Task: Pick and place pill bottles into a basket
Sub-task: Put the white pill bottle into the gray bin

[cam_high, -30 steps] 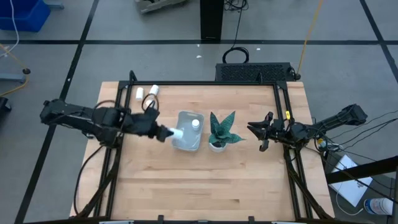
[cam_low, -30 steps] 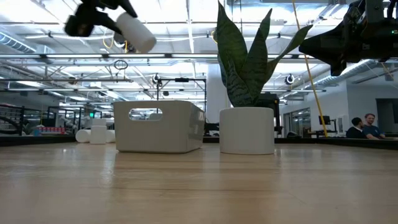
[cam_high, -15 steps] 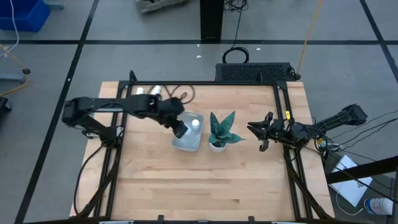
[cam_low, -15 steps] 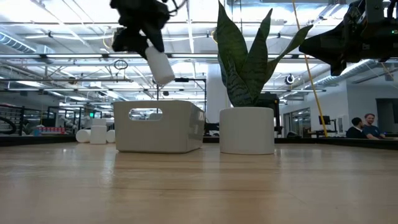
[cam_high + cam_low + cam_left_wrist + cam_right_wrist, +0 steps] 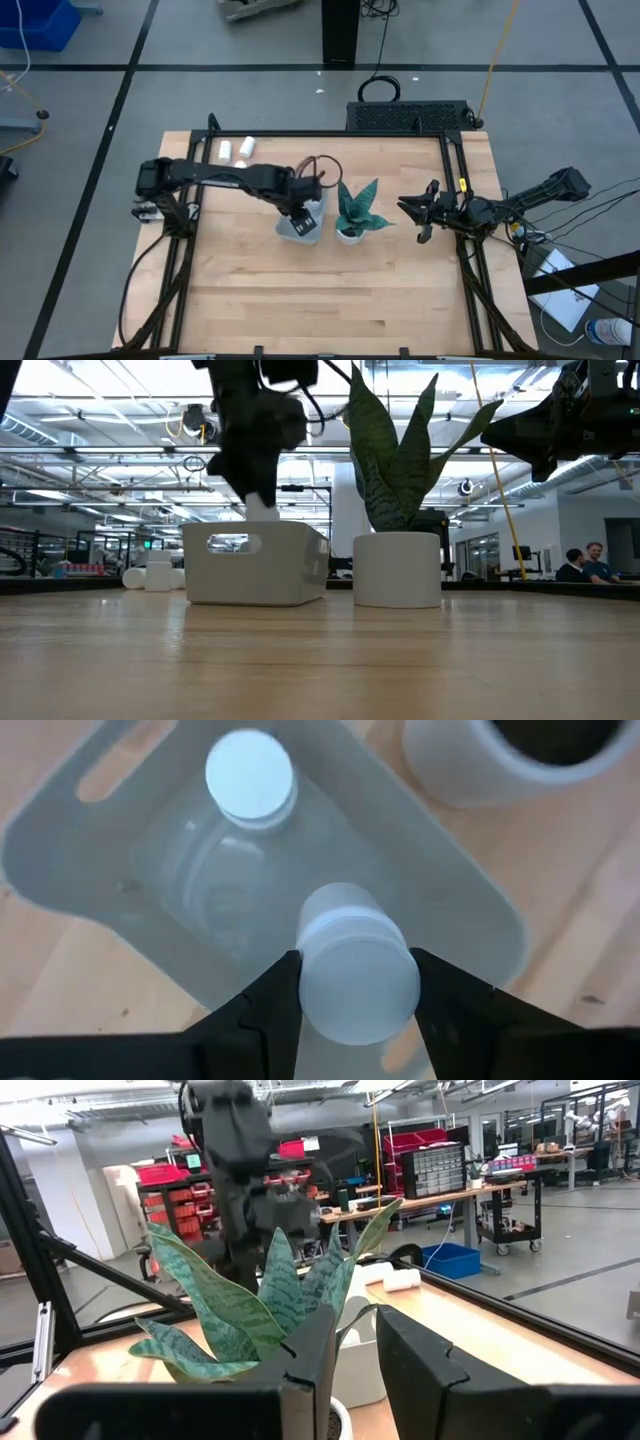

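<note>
My left gripper [image 5: 304, 206] points down over the pale grey-blue basket [image 5: 288, 232], shut on a white pill bottle [image 5: 355, 970]. In the low view the bottle's lower end [image 5: 262, 508] is hidden below the basket's rim [image 5: 255, 528]. Another pill bottle [image 5: 250, 775] stands upright on the basket's floor. Two more pill bottles [image 5: 226, 150] [image 5: 246, 146] lie on the table near its far left corner. My right gripper [image 5: 420, 213] waits nearly shut in the air over the table's right side. My left gripper pinches the pill bottle's round sides [image 5: 300, 982] between its two fingers, near the bottle's upper end. The fingers come from above, pointing down. The bottle hangs upright below them, clear of the basket's floor and beside the standing bottle.
A white pot with a green spiky plant [image 5: 352, 212] stands right beside the basket, on its right. Black frame rails [image 5: 452, 170] run along the table's left, far and right edges. The near half of the wooden table [image 5: 320, 300] is bare.
My left gripper has swung from left of the basket toward the table's right, turned from level to pointing down, and come down over the basket. The bottle in it has gone from lying tilted to hanging upright with its lower end inside the basket.
</note>
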